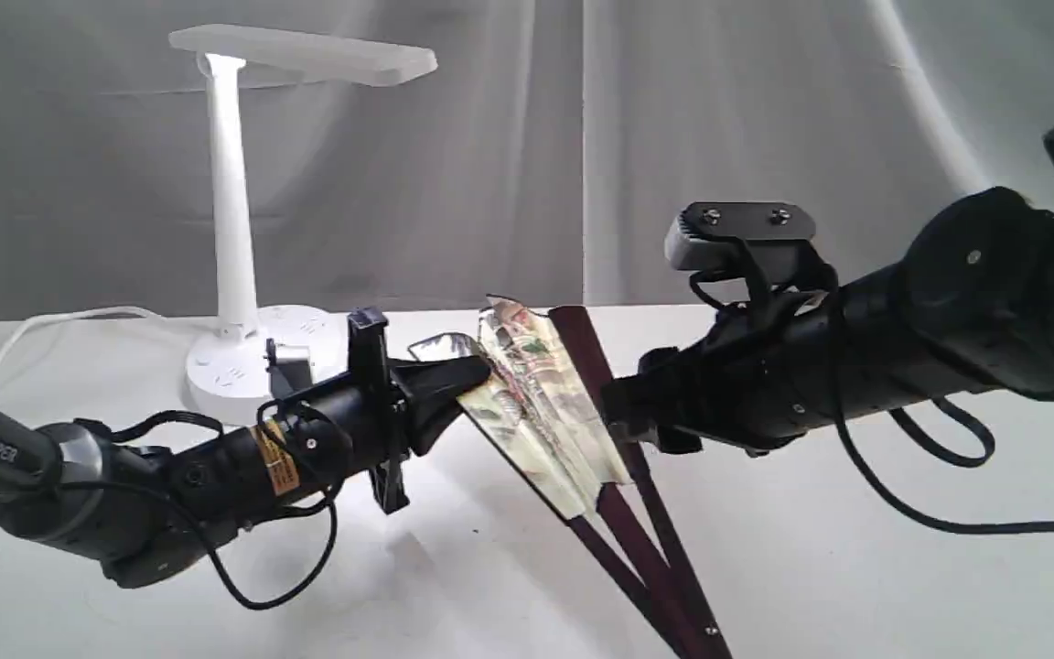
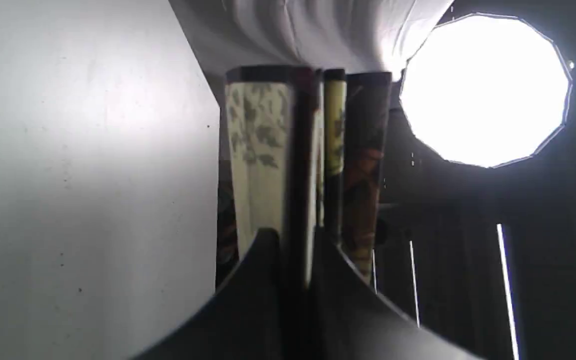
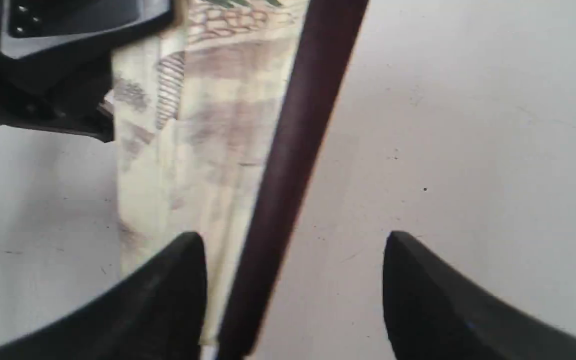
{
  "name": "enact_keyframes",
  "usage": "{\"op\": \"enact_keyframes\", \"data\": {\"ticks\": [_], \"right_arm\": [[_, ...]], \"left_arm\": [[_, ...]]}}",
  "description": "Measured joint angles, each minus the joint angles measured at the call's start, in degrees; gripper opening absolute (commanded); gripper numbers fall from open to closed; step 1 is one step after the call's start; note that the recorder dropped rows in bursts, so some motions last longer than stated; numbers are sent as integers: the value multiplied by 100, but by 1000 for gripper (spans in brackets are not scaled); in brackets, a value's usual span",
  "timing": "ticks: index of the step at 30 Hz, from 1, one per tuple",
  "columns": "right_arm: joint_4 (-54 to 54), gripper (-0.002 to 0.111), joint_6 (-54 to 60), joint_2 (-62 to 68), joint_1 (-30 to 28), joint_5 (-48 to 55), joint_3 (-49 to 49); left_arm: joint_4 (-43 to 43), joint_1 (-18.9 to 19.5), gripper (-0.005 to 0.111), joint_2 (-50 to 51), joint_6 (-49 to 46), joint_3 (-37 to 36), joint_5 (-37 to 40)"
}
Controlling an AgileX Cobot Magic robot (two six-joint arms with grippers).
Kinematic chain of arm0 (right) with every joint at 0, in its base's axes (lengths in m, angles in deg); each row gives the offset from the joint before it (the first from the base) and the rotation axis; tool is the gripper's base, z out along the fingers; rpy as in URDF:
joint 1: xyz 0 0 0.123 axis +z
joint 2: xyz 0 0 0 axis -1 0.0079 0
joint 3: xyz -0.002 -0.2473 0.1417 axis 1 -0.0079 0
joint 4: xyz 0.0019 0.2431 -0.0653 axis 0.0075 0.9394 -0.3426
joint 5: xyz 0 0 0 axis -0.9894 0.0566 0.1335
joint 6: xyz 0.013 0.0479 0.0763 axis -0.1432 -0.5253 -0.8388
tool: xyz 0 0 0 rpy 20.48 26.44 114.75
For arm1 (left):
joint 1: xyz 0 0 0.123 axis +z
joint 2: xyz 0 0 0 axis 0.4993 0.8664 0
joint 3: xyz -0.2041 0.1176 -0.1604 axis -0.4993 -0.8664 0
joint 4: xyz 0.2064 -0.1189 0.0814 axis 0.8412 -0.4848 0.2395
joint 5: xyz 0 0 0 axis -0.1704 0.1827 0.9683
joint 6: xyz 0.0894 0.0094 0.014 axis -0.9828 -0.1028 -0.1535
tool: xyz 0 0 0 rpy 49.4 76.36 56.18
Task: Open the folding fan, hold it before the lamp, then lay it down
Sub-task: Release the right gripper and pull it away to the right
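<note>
The folding fan (image 1: 541, 403) is partly spread, tilted above the white table, with its maroon ribs meeting at the pivot near the front edge. My left gripper (image 1: 470, 375) is shut on one edge of the fan's folds (image 2: 258, 150), its fingers (image 2: 268, 250) pinched together. My right gripper (image 1: 617, 414) is open. The fan's other maroon guard (image 3: 308, 100) runs between its spread fingertips (image 3: 188, 250), nearer one of them, and neither visibly presses it. The white lamp (image 1: 234, 229) stands lit at the back left, behind the left arm.
The lamp's round base (image 1: 243, 366) and white cord (image 1: 51, 320) lie on the white table (image 1: 856, 567) at the back left. Grey drapes hang behind. A bright round studio light (image 2: 485, 90) shows in the left wrist view. Black cables trail from both arms.
</note>
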Motion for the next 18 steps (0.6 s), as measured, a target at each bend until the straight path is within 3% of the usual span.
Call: {"op": "enact_keyframes", "data": {"ticks": [8,18], "right_arm": [[24,52,-123,0,-560,225,0],[71,46,-121,0,-1061,371,0]], "left_arm": [[772,413,0,0,272,4,-23],[1360,439,0,0,583,4,-35]]}}
